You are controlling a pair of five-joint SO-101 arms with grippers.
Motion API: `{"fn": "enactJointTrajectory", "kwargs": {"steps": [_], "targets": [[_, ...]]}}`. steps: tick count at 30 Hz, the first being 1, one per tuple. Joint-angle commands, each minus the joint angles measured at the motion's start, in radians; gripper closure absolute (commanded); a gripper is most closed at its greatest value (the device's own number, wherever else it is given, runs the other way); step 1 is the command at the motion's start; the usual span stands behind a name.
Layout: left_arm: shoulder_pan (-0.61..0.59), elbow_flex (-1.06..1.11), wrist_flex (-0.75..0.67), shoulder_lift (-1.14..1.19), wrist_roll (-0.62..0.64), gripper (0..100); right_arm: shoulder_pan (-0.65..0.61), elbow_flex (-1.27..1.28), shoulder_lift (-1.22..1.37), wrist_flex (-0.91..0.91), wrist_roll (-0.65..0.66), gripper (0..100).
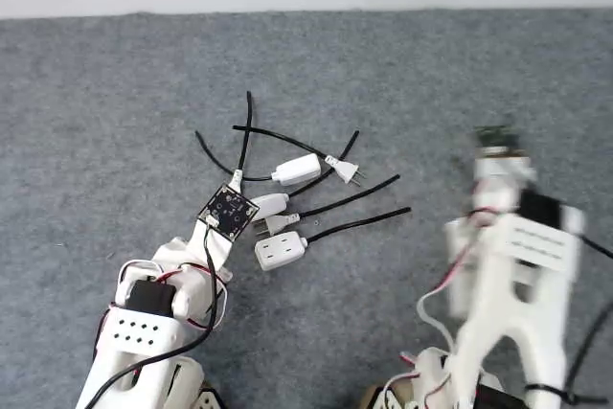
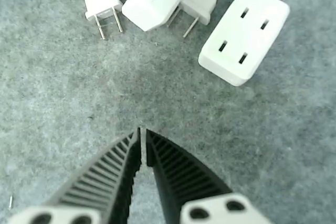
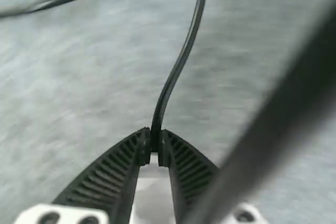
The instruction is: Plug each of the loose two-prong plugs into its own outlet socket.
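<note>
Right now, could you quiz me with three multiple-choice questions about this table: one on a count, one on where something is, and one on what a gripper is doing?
1. How many slots show on the face of the white socket block?
A) two
B) four
C) six

2. Where is the left gripper?
A) over bare grey mat, short of the plugs
B) resting on the socket block
C) clamped on a plug

3. What state is the right gripper in?
A) wide open
B) shut on a black cord
C) shut on a socket block

Answers:
1 B, the left wrist view shows four dark slots in two pairs.
2 A, its tips sit over mat with the plugs beyond them.
3 B, the right wrist view shows the cord pinched at the tips.
</note>
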Motion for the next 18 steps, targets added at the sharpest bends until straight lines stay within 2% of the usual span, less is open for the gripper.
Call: {"fn": "enactJointTrajectory", "kwargs": {"steps": [1,7,18], "targets": [[-0.008,-0.012,-0.017,-0.018,0.006,99,0.245,-0.192,0.019,0.008,0.080,99.1],[-0.008,-0.010,-0.017,-0.018,0.008,99,0.493,-0.514,0.302,0.007,0.114,99.1],[-0.008,-0.005,-0.017,-0.020,0.008,99,0.704,-1.175,0.977,0.013,0.112,99.0]]}}
